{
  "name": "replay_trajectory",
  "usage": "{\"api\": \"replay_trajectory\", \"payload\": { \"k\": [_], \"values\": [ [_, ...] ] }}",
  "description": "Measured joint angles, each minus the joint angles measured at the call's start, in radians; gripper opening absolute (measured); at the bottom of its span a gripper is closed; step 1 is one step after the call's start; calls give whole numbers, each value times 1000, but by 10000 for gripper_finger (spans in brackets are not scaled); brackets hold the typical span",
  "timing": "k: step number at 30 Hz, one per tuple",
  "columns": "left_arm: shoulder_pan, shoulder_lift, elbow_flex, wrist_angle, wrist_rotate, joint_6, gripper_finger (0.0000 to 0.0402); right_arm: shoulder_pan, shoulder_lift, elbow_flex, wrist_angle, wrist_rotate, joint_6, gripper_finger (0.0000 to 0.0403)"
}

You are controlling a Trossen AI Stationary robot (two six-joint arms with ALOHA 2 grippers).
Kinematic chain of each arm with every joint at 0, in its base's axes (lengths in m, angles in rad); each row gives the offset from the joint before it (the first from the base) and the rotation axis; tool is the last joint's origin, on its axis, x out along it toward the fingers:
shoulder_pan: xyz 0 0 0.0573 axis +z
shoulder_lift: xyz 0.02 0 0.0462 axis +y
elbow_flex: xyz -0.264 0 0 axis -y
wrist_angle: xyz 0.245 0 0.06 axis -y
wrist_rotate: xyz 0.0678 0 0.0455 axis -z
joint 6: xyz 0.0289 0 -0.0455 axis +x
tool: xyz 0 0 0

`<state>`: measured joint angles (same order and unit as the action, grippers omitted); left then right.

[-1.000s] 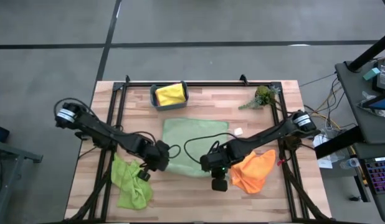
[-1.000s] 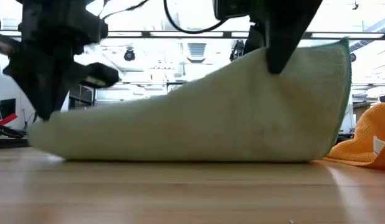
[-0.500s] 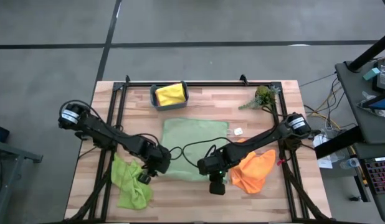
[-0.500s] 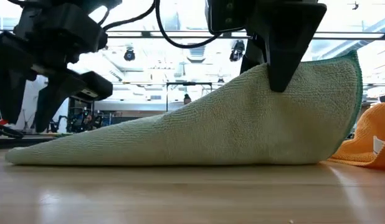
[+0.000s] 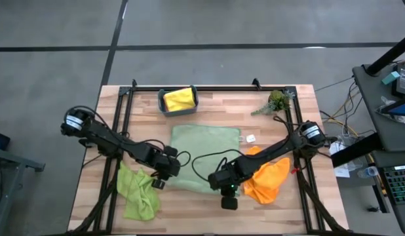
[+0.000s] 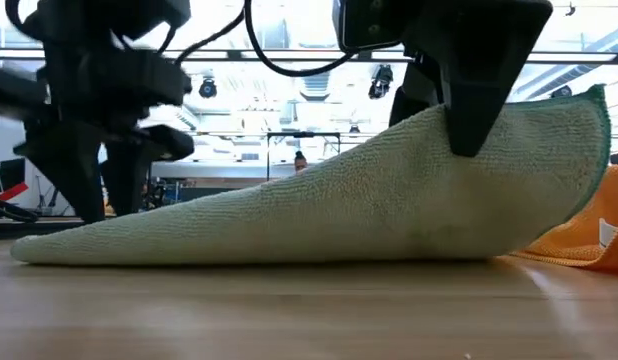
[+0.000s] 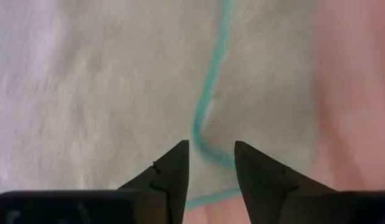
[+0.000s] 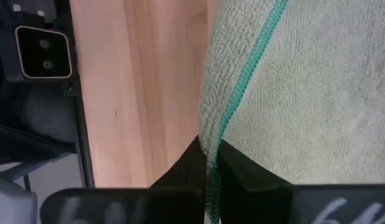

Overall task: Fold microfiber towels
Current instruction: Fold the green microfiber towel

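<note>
From above, the pale sage towel (image 5: 204,154) is lying mid-desk (image 5: 288,203), arms hiding its 6 o'clock edge. Low down, the right claw (image 6: 467,150) is pinching its raised corner; bright room behind is blurring. At the left wrist, the left claw (image 7: 211,163) is gaping, empty, over the hem.

The left tool (image 6: 89,150) shows blurred in the low view.
</note>
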<state>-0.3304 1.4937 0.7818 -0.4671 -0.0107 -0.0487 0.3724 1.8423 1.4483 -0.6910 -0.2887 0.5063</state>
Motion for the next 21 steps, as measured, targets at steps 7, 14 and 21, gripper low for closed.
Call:
{"api": "replay_trajectory", "payload": {
  "k": [7, 14, 21],
  "values": [
    [1, 0, -70, 133, -19, -44, 95, 1, 0, 0, 4, 1, 10, 8],
    [1, -1, -81, 154, 0, -42, 87, 1, 0, 0, 14, 1, 10, 9],
    [1, -2, -81, 154, 1, -16, 7, 1, 0, 0, 17, 10, 10, 9]
  ]
}}
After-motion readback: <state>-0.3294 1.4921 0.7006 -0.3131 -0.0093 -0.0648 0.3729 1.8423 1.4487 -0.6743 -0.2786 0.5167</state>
